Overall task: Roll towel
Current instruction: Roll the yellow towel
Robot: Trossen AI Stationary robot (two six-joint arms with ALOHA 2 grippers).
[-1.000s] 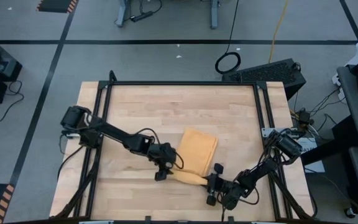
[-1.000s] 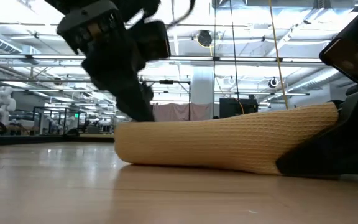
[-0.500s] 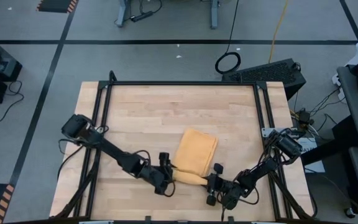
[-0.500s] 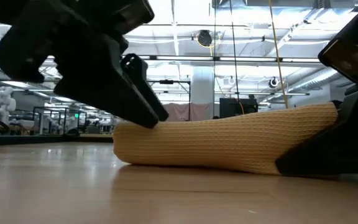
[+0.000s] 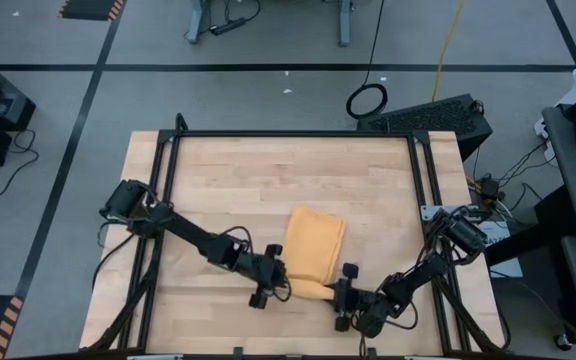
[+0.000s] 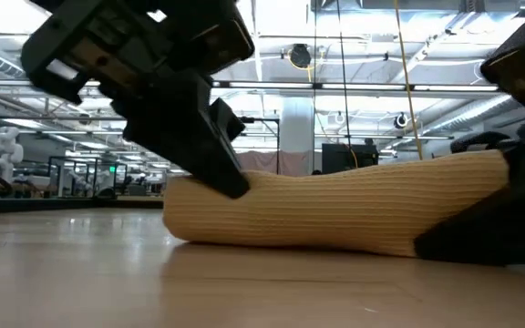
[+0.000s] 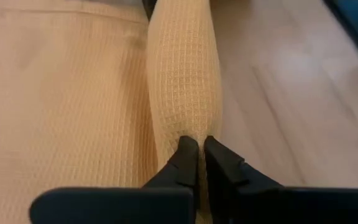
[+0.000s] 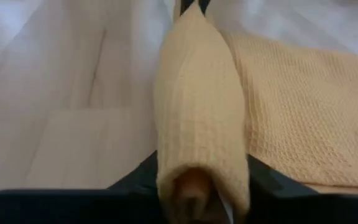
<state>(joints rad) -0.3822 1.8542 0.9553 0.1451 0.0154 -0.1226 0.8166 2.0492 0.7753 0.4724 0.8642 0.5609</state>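
One towel point(image 5: 314, 245) lies on the wooden table point(image 5: 268, 170), toward the near edge and a little right of the middle. It is a mustard-yellow waffle-weave cloth, and it shows in two parts: a flat sheet spread on the boards and a rolled tube point(image 6: 335, 211) running along the sheet's near edge. In the low view the tube lies across the picture as one thick cylinder resting on the tabletop.

Two arms are at work, one at each end of the tube. The left gripper point(image 5: 268, 283) reaches in from the table's left side and meets the tube's left end. In the left wrist view its two dark fingers point(image 7: 185, 163) are pressed almost together, with only a thin slit between them, nipping the cloth at the end of the tube point(image 7: 184, 81), which runs straight away from them beside the flat sheet point(image 7: 61, 93).

The right gripper point(image 5: 342, 297) comes in from the table's right side and sits at the tube's right end. In the right wrist view its two fingers point(image 8: 263, 179) stand on either side of the roll point(image 8: 197, 130), spread about as wide as the tube and touching its flanks, so they hug that end. The spiral of the rolled cloth shows between them, and the flat sheet point(image 8: 303, 106) lies beside the roll.

One black frame point(image 5: 298, 136) runs around the tabletop.
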